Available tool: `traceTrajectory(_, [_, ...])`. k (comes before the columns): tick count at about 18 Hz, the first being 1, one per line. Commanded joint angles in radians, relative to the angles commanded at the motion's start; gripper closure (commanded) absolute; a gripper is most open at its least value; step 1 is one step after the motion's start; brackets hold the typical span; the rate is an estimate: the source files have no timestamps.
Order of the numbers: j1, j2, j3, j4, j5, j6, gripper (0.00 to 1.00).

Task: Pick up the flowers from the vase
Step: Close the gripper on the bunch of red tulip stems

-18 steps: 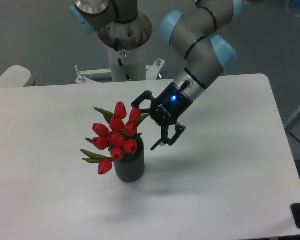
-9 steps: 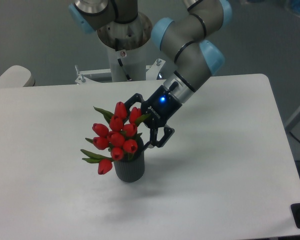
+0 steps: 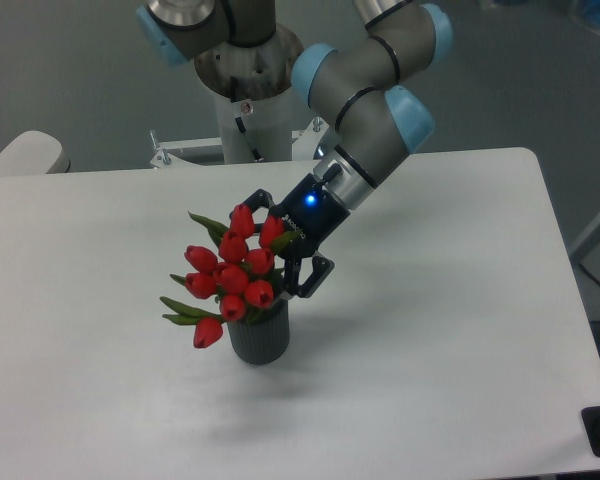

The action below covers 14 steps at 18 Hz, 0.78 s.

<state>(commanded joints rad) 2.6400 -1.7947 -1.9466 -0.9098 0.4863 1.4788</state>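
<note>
— Flowers (image 3: 230,277)?

— In the vase (image 3: 259,338), stems down in the round mouth. Red closed tulip buds bunched above the rim, narrow green leaves sticking out left and up. One bud drooping low on the left, beside the vase wall.

— Vase?

— Short, dark grey, ribbed, upright on the white table (image 3: 450,340). Left of the table's middle.

— Gripper (image 3: 275,240)?

— At the upper right side of the bunch, pointing down and to the left. Fingers spread apart, nothing pinched between them. One finger reaching behind the topmost buds, the other lower, tip just right of the bunch and just above the vase rim. Right-hand buds lying in the gap between the two. Contact with the buds: cannot tell. Blue light glowing on the black body.

— Arm?

— Grey with pale blue joint caps (image 3: 400,115), slanting down from the upper right. Base post (image 3: 242,110) behind the table's far edge.

— Anything else?

— Pale rounded object (image 3: 25,155) at the far left edge, cut off by the frame.
</note>
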Motion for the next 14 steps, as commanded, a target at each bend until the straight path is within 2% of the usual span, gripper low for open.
traceTrajectory(7, [0.029,-0.005,-0.006,0.005,0.002,0.078,0.00])
traceTrajectory(14, [0.034,-0.017,-0.008,0.005,0.002,0.087,0.00])
